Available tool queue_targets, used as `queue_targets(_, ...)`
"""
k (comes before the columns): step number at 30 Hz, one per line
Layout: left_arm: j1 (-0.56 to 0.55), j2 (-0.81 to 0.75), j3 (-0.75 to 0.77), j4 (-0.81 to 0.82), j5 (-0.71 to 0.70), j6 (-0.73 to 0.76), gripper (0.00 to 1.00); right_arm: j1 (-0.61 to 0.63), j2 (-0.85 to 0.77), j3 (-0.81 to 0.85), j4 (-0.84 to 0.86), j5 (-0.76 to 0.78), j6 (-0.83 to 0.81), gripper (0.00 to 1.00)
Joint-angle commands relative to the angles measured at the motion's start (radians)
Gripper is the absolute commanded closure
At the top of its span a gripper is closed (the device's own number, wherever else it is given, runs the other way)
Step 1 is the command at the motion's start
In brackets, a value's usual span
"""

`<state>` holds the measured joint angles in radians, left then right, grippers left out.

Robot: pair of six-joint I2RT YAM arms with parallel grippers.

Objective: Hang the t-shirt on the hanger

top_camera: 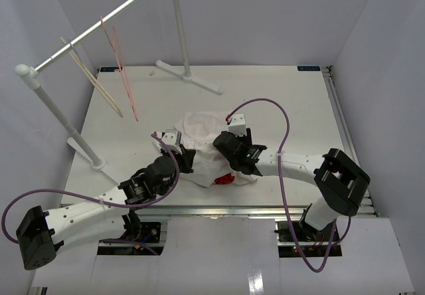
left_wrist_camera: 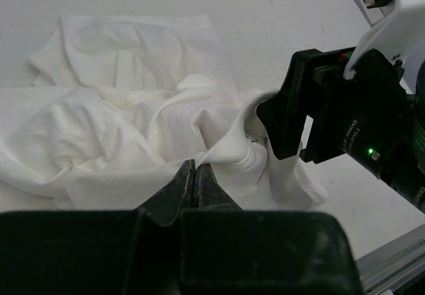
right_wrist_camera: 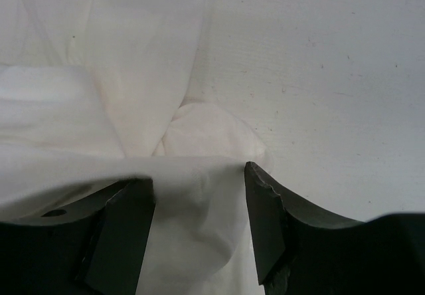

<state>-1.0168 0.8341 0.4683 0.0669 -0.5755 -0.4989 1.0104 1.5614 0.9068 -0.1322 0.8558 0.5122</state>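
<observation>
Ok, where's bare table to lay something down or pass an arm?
Widest: the table right of the t-shirt, behind the right arm, out to the right edge. Smaller: the back strip right of the rack foot. Narrow: the left side under the hanger and pink wire hanger. Crowded: near centre, where left gripper and right gripper meet on the cloth.

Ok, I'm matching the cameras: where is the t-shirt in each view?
Top external: t-shirt crumpled at the middle of the table.
Left wrist: fills left and centre; left gripper shut on a fold.
Right wrist: covers the left half, passing between the open fingers of the right gripper.
Shared landmark: the white table.
</observation>
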Motion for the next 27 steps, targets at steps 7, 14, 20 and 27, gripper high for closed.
queue_targets(7,0.001,-0.026,-0.010,0.004,0.017,-0.021,1.00,-0.012,0.038,0.106,0.025,0.023,-0.011,0.39)
queue_targets(14,0.001,-0.032,-0.010,-0.024,-0.045,-0.032,1.00,-0.019,0.032,0.082,-0.067,0.073,0.057,0.47)
queue_targets(20,0.001,-0.054,-0.007,-0.040,-0.056,-0.053,1.00,-0.019,-0.044,0.050,-0.171,0.104,0.081,0.63)
queue_targets(27,0.001,-0.061,0.004,-0.052,-0.055,-0.061,1.00,-0.018,-0.165,0.038,-0.226,0.026,0.029,0.78)
